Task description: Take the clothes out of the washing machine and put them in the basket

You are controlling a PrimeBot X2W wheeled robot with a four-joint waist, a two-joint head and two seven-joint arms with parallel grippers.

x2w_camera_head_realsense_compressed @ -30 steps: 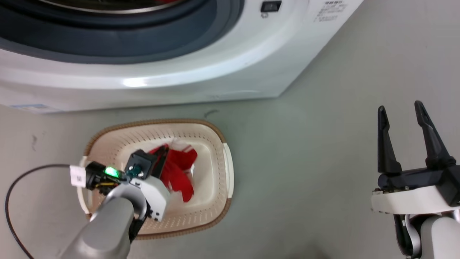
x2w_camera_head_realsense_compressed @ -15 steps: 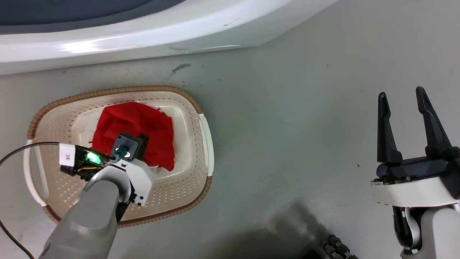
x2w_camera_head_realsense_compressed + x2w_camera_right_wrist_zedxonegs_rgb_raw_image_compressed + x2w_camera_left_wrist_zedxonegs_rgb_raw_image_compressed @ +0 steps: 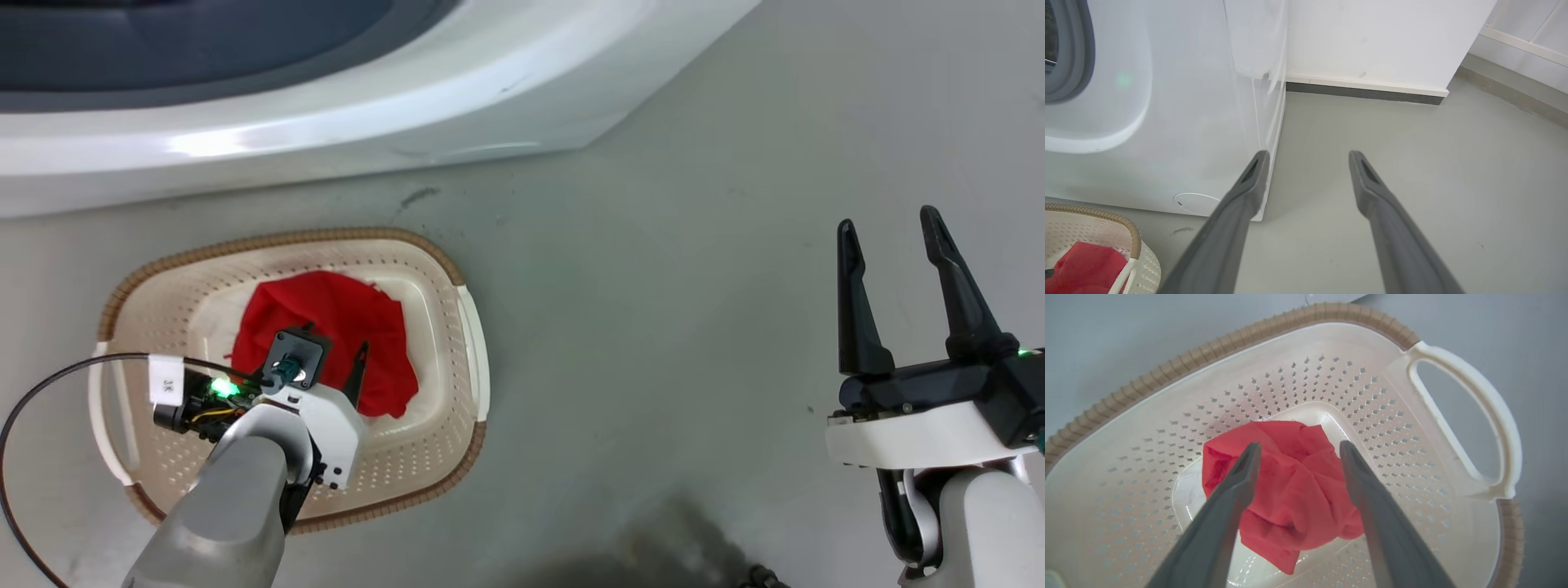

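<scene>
Red clothes [image 3: 1294, 498] lie in the basket [image 3: 1351, 375], partly hidden by the spread left tool [image 3: 1299, 446].

The left gripper [image 3: 1300, 445], fingers [image 3: 1224, 514] spread, hangs over the red clothes [image 3: 1294, 498] bunched on the basket [image 3: 1310, 375] floor.

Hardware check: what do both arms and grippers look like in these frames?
The left gripper and right gripper each have two long dark tapering fingers on a black base, with a white wrist shell and a pale grey forearm. The left wrist also carries a lit green LED, a white tag and a looping black cable.
</scene>
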